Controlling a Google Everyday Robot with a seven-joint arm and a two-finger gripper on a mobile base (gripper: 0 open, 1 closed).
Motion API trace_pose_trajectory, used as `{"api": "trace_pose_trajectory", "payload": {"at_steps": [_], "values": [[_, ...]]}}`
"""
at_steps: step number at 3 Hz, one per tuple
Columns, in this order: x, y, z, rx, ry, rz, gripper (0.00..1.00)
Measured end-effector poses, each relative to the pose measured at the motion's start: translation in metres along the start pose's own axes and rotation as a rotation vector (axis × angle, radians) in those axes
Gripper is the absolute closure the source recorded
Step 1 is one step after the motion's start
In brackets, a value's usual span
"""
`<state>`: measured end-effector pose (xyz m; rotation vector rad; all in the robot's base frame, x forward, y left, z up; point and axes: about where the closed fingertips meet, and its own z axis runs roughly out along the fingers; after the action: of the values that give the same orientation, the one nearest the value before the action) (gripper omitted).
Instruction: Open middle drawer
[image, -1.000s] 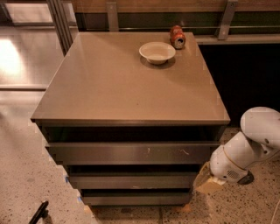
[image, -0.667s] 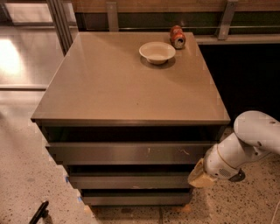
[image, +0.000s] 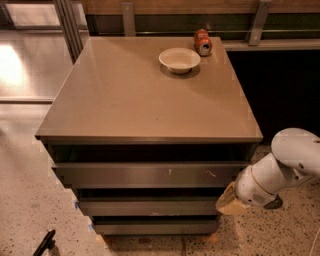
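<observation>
The hand (image: 231, 201), a tan piece at the end of the white arm (image: 280, 167), hangs low beside the near right corner of the desk (image: 140, 100), level with the right end of the middle drawer (image: 150, 206). The hand is clenched, but it cannot be told from here whether it touches the drawer front or only sits just beside it. The arm reaches in from the right edge of the view, above the speckled floor (image: 25, 200). The middle drawer is the wide, shallow grey-brown front in the near face of the desk, plain and without a handle. It lies below the taller top drawer front (image: 145, 175), which carries white scratches, and above the shorter bottom drawer front (image: 155, 228). A dark gap shows above each of the three fronts. On the desk's flat brown top, toward the far right corner, stands a white bowl (image: 179, 59), and just beyond it, close to the far edge, a red can (image: 202, 42) lies on its side. A small black object (image: 44, 243) sits on the floor off the near left corner.
</observation>
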<state>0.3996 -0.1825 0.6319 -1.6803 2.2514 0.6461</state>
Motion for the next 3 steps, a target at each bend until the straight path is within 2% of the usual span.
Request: {"api": "trace_pose_trajectory", "payload": {"at_steps": [2,3], "values": [[0.017,0.011,0.034,-0.059,-0.07,0.019,1.0],[0.017,0.011,0.034,-0.059,-0.07,0.019,1.0]]}}
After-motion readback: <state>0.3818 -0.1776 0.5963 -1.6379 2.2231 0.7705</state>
